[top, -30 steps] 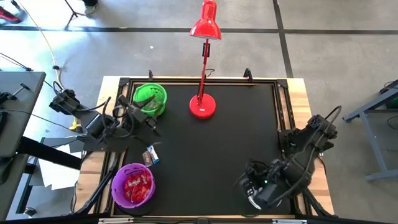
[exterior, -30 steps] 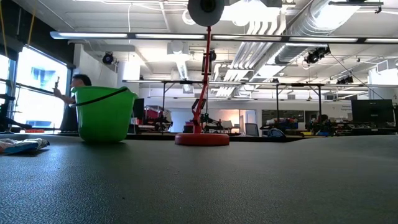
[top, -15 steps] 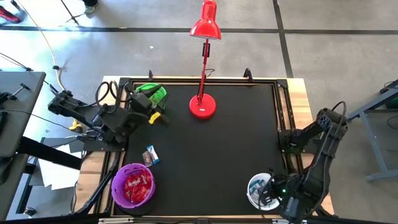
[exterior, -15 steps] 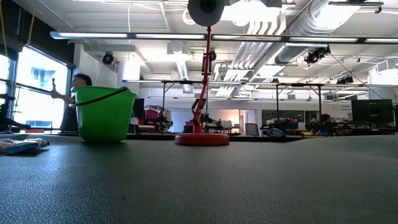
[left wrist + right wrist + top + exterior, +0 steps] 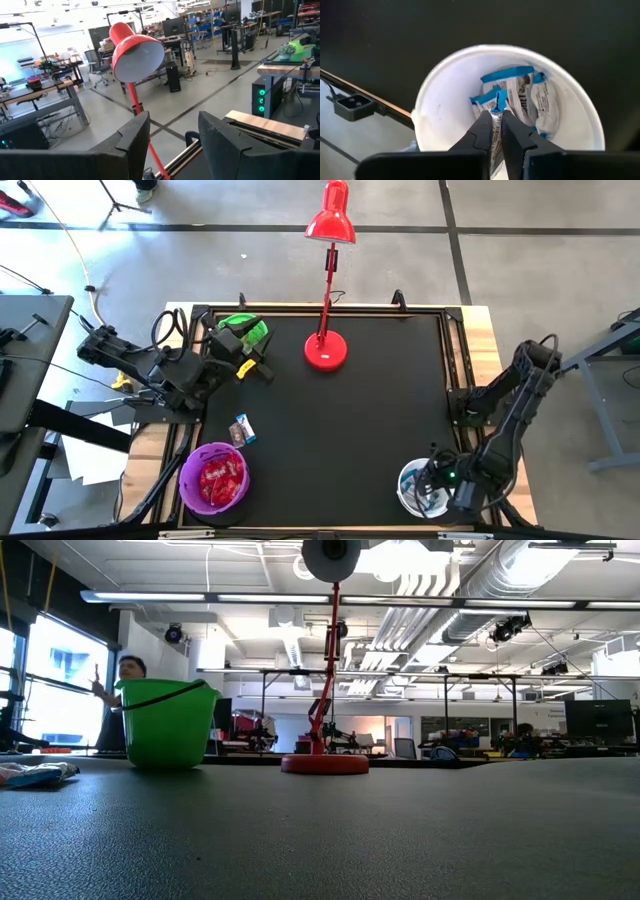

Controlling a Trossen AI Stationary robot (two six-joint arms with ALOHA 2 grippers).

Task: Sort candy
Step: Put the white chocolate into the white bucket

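The high view is looking straight down on the red lamp. The low view is facing it level from the tabletop, sharing the green bowl. The left wrist view is looking up close at its shade; the right wrist view is peering closely into the white bowl, well apart from the lamp.

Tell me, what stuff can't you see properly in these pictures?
- Green bowl: high view, the left gripper and its arm cover most of it, so its contents are hidden.
- White bowl: high view, right arm partly covers it.
- Blue-and-white candy in the right gripper: print too small to read.
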